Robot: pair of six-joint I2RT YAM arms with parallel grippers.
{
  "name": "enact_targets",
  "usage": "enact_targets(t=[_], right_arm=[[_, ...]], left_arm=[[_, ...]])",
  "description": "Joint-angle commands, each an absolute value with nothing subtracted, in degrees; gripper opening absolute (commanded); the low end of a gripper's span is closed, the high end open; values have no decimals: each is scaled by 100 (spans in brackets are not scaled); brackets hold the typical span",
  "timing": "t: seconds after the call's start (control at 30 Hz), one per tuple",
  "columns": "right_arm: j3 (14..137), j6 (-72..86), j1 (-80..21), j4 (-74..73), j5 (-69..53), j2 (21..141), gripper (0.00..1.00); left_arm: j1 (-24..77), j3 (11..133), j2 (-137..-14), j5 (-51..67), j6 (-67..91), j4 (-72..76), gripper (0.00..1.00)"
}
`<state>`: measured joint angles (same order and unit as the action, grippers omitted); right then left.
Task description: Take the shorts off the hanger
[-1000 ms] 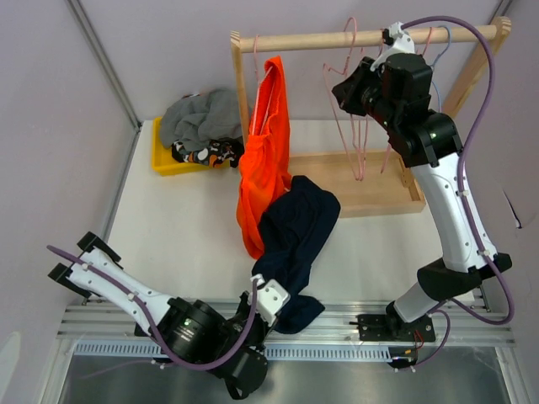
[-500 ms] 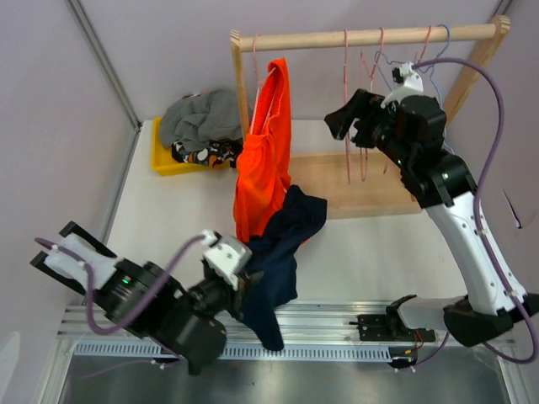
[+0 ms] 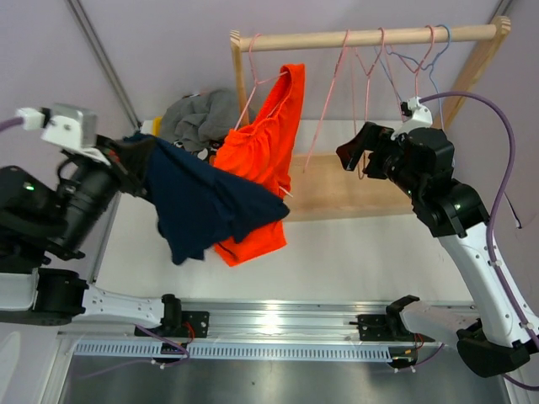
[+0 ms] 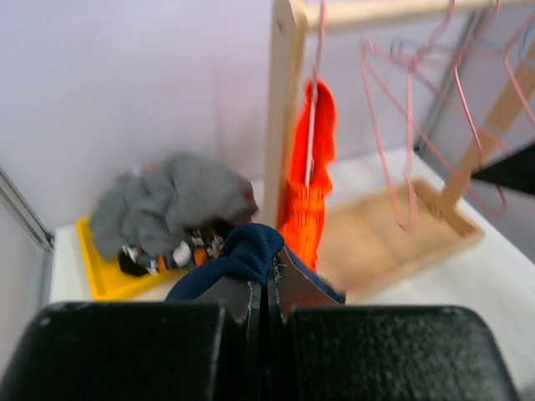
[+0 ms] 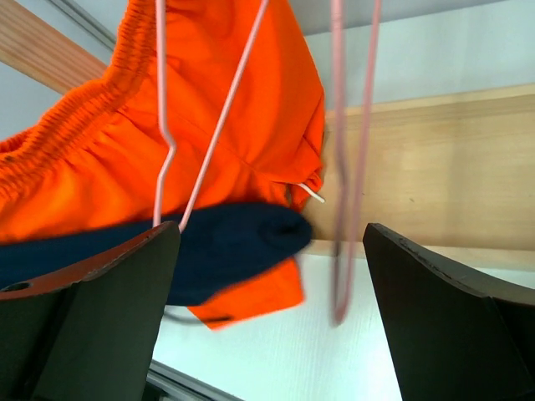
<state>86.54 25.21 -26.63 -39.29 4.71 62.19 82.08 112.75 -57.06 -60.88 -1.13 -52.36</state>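
The left fingers (image 4: 266, 302) are shut tight on the navy shorts (image 3: 206, 206), which hang down from them over the desk (image 3: 354, 252). Just past those, the orange shorts (image 3: 263, 156) hang on a pink hanger (image 5: 218, 125). The right fingers (image 3: 360, 153) are wide apart and hold nothing, with the orange shorts in front of them.

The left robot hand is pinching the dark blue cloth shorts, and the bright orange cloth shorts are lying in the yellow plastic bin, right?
Not quite. The left gripper does pinch the navy blue shorts, but the bright orange shorts are not in the yellow bin; they hang from a pink wire hanger on the wooden rail, as the top view shows.
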Motion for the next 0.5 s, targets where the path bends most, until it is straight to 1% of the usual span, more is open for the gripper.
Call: enact_targets(t=[0.0,0.03,0.07,0.13,0.2,0.3,0.33,0.37,0.4,0.43,0.47], right_arm=[[8508,2514,-2645,-3736,483,6196,99],[8482,2522,-2646,-3692,457,6205,100],[8429,2531,-2646,-3674,448,6214,99],[8359,2558,-2637,-3578,431,6231,99],[8297,2575,-2637,-3551,396,6240,99],[8236,2602,-2646,-3481,290,6258,99],[8218,2619,-2637,-3454,273,6267,99],[8209,2610,-2637,-3454,264,6258,99],[8183,2602,-2645,-3463,264,6249,99],[8165,2610,-2637,-3463,264,6240,99],[8156,2593,-2637,-3463,255,6240,99]], left_arm=[[8112,11690,-5880,-6178,-2168,-3773,0],[8112,11663,-5880,-6222,-2380,-3353,0],[8104,11646,-5880,-6301,-2782,-3131,0],[8104,11681,-5915,-6337,-3092,-2701,0],[8086,11672,-5959,-6372,-3435,-2506,0],[7692,11383,-6099,-6242,-3604,-2530,0],[7464,11364,-6248,-6075,-3229,-3045,0],[6783,11399,-6310,-5847,-2965,-3354,0],[6385,11391,-6354,-5175,-2657,-3906,0],[5519,11382,-6389,-4785,-2141,-4059,0],[5093,11156,-6390,-4468,-1997,-4121,0]])
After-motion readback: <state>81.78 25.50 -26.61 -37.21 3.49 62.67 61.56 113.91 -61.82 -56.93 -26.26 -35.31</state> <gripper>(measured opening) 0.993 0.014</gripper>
